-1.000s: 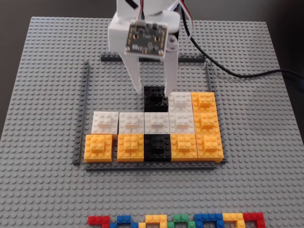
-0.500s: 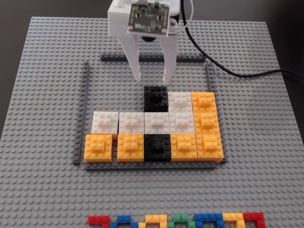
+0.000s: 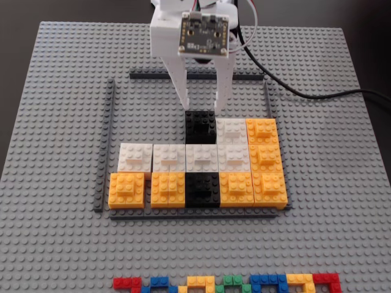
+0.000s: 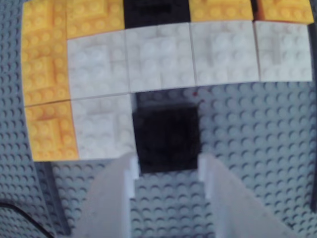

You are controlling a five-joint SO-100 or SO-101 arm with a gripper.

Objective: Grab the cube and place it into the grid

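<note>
Placement is looking not quite done in the fixed view: the black cube (image 3: 200, 126) is sitting inside the grid (image 3: 113, 146), just beside a white block (image 3: 231, 130) and above the white row, while the gripper (image 3: 202, 103) is hanging over its far edge with fingers (image 3: 182, 91) spread and holding nothing. Seen from the wrist view, the cube (image 4: 167, 139) is lying on the grey baseplate (image 4: 257, 129) between the two pale fingers (image 4: 111, 198), touching neither clearly, so what is remaining, by my judgement, is nudging the cube into line and pressing it into place before pulling the arm clear.
</note>
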